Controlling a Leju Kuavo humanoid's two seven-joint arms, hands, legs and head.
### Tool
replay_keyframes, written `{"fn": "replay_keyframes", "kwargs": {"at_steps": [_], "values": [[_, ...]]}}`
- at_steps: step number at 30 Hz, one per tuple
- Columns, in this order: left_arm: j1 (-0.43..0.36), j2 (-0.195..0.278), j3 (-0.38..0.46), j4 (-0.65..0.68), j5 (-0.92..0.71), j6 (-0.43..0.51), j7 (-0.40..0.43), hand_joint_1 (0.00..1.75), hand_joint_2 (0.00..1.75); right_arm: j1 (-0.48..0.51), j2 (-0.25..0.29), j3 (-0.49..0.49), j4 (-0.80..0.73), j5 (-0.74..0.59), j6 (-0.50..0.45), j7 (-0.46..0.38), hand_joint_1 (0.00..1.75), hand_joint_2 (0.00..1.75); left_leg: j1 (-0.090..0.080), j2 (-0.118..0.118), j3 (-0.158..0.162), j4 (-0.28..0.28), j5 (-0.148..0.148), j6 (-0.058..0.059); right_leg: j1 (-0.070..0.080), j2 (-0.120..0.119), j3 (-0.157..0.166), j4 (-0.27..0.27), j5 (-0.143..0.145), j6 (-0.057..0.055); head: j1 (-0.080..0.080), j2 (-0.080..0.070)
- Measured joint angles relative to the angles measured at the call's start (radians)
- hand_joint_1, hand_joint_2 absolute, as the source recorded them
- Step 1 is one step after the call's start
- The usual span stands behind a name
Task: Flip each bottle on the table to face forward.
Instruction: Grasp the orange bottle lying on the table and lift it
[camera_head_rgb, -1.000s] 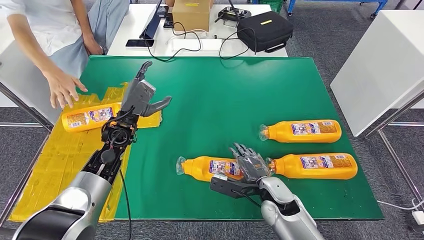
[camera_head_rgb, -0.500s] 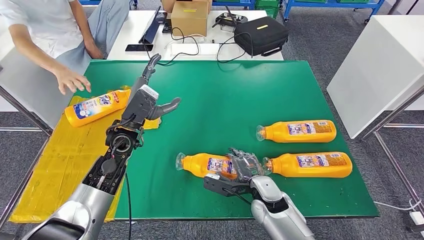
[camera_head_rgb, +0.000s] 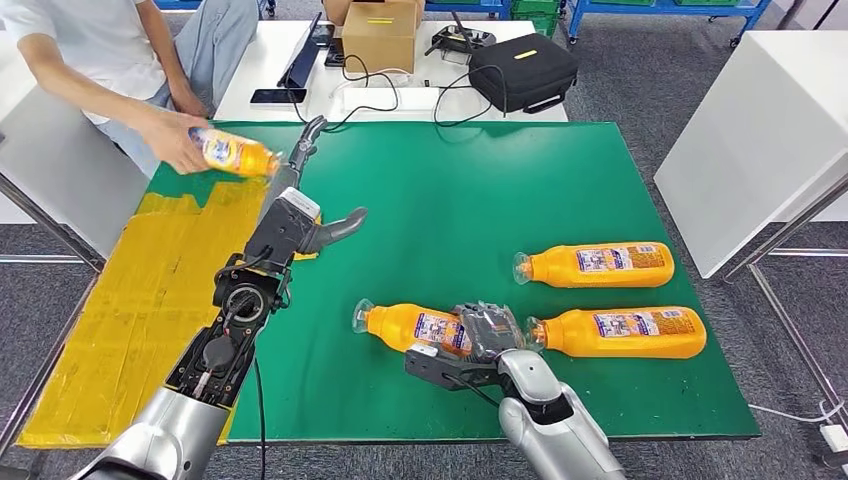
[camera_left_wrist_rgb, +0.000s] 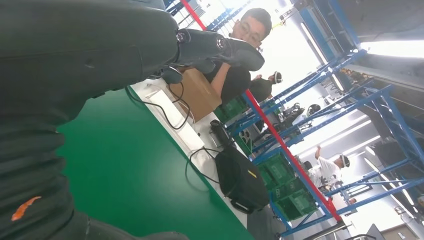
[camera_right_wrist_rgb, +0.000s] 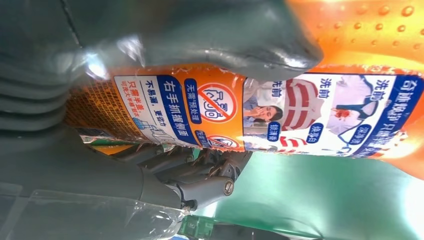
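Three orange bottles lie on their sides on the green table (camera_head_rgb: 440, 190). My right hand (camera_head_rgb: 488, 330) grips the near middle bottle (camera_head_rgb: 410, 327) at its base end. In the right wrist view the thumb (camera_right_wrist_rgb: 200, 30) lies over that bottle's label (camera_right_wrist_rgb: 280, 110), with the fingers (camera_right_wrist_rgb: 200, 177) curled on its other side. Two more bottles (camera_head_rgb: 600, 264) (camera_head_rgb: 625, 332) lie to the right, back labels up. My left hand (camera_head_rgb: 300, 212) hovers open above the table's left part, its fingers spread and holding nothing. A person's hand holds a fourth bottle (camera_head_rgb: 232, 152) in the air at the far left.
A yellow taped patch (camera_head_rgb: 130, 310) covers the table's left side. The person (camera_head_rgb: 100, 50) sits at the far left corner. Behind the green table, a white table carries a cardboard box (camera_head_rgb: 380, 35), a black bag (camera_head_rgb: 525, 68) and cables. A white cabinet (camera_head_rgb: 750, 130) stands to the right.
The person has lifted the bottle off the yellow patch and now holds it in the air. My right hand has closed around the near bottle. My left hand has risen slightly.
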Motion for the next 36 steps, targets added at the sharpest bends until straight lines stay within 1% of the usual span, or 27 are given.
{"fn": "replay_keyframes", "kwargs": {"at_steps": [1,2,3,5,6,7,13,20,24,26,30,36], "values": [[0.002,0.0,-0.001,-0.001,-0.001,-0.002,0.0,0.0,1.75,0.001,0.0,-0.002,0.0,0.002,-0.003,0.001,1.75,1.75,0.0,0.0,0.0,0.0,0.0,0.0,0.0,0.0,-0.001,0.0,-0.001,0.0,0.0,0.0],[0.003,-0.001,-0.002,-0.002,-0.002,-0.003,0.0,0.0,1.75,0.002,0.001,-0.004,0.001,0.004,-0.006,0.002,1.7,1.75,0.0,0.0,0.0,0.0,-0.001,0.0,0.0,0.0,-0.003,0.0,-0.002,-0.001,0.0,0.0],[0.004,-0.002,-0.002,-0.003,-0.003,-0.005,0.0,0.0,1.75,0.003,0.001,-0.006,0.001,0.008,-0.008,0.005,1.34,1.75,0.0,0.0,0.0,0.0,-0.002,-0.001,0.0,0.0,-0.005,0.0,-0.003,-0.001,0.0,0.0],[0.006,-0.006,-0.003,-0.004,-0.007,-0.01,0.0,0.0,1.75,0.005,0.003,-0.011,0.001,0.015,-0.01,0.01,0.47,1.75,0.0,-0.001,0.001,0.0,-0.005,-0.001,0.0,-0.001,-0.008,-0.001,-0.006,0.0,0.0,0.0],[0.006,-0.008,-0.003,-0.004,-0.01,-0.013,0.0,0.0,1.75,0.007,0.004,-0.013,0.001,0.021,-0.011,0.013,0.08,1.75,0.0,-0.002,0.001,0.0,-0.005,-0.001,0.0,-0.001,-0.008,0.0,-0.007,0.001,0.0,0.0],[0.007,-0.009,-0.003,-0.005,-0.012,-0.016,0.0,0.0,1.75,0.009,0.005,-0.014,0.001,0.027,-0.012,0.017,0.0,1.75,0.0,-0.002,0.001,0.0,-0.006,0.0,0.0,-0.001,-0.007,0.0,-0.007,0.001,0.0,0.0],[0.013,-0.017,-0.003,-0.008,-0.017,-0.022,0.0,0.0,1.75,0.019,0.009,-0.017,0.002,0.053,-0.029,0.036,0.0,1.75,0.0,-0.003,0.002,0.0,-0.004,-0.001,0.0,-0.001,-0.006,0.0,-0.007,0.001,0.0,0.0],[0.024,-0.017,-0.003,-0.01,-0.02,-0.036,-0.006,0.0,1.75,0.022,0.015,-0.019,0.004,0.071,-0.034,0.041,0.0,1.75,0.0,-0.003,0.002,0.0,-0.004,0.0,-0.001,-0.001,-0.001,-0.001,-0.006,0.0,0.0,0.0],[0.028,-0.017,-0.003,-0.01,-0.02,-0.046,-0.007,0.0,1.75,0.024,0.018,-0.022,0.005,0.079,-0.035,0.04,0.0,0.0,0.0,-0.003,0.002,0.0,-0.003,0.001,-0.001,-0.001,0.003,-0.001,-0.005,0.0,0.0,0.0],[0.031,-0.017,-0.003,-0.01,-0.02,-0.05,-0.007,0.0,1.75,0.026,0.019,-0.024,0.006,0.08,-0.036,0.036,0.0,0.0,0.0,-0.003,0.001,0.0,-0.003,0.001,-0.001,-0.001,0.003,-0.001,-0.005,0.0,0.0,0.0],[0.037,-0.017,-0.002,-0.01,-0.021,-0.054,-0.008,0.0,1.75,0.026,0.02,-0.026,0.009,0.083,-0.037,0.031,0.0,1.75,0.0,-0.003,0.001,0.0,-0.003,0.001,-0.001,-0.002,0.003,-0.001,-0.005,0.0,0.0,0.0],[0.038,-0.017,-0.002,-0.01,-0.02,-0.059,-0.008,0.0,1.75,0.025,0.021,-0.026,0.015,0.092,-0.034,0.029,0.0,1.75,0.0,-0.003,0.001,0.0,-0.003,0.001,-0.001,-0.002,0.004,-0.001,-0.005,0.001,0.0,0.0]]}}
